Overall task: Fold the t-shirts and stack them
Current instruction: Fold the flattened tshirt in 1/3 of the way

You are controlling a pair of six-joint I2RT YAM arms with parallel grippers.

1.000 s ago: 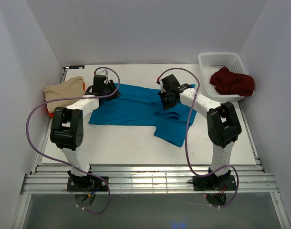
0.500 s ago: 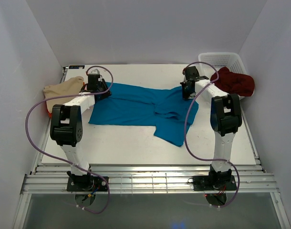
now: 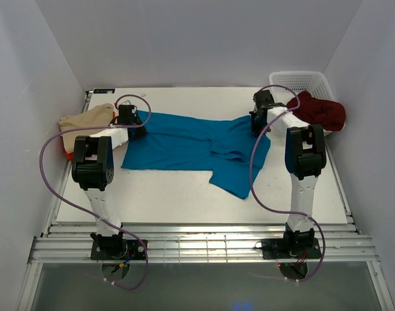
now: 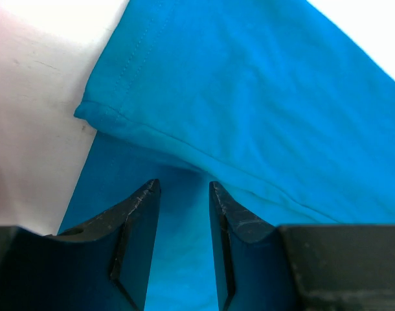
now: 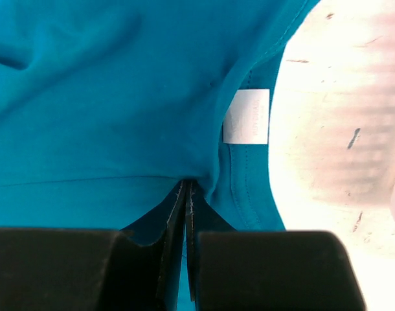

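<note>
- Teal blue t-shirt (image 3: 184, 146) of soft cloth, short-sleeved, lies spread across the middle of the flat white table (image 3: 184, 194). In the top view it runs from 9 o'clock to 3 o'clock, and one flap reaches down towards 5 o'clock.
- Left gripper (image 3: 134, 126) sits at the 9 o'clock end of the teal blue t-shirt. In the left wrist view its black fingers (image 4: 136, 227) stand narrowly apart, with shaded teal cloth showing in the gap. A stitched hem fold crosses just beyond the tips. I cannot tell whether any cloth is caught.
- Right gripper (image 3: 257, 123) is at the 2 o'clock corner of the same shirt. In the right wrist view its fingers (image 5: 175, 214) are pressed together on a gathered ridge of the cloth, close to a small white sewn-in label (image 5: 246, 125).
- Beige soft cloth t-shirt (image 3: 84, 123) lies bunched at 10 o'clock, near the left edge of the table.
- A sliver of bright red cloth (image 3: 68, 155) peeps from under it at its 7 o'clock side.
- Dark maroon crumpled t-shirt (image 3: 317, 111) rests in the white plastic lattice basket (image 3: 301, 79) at 2 o'clock.
</note>
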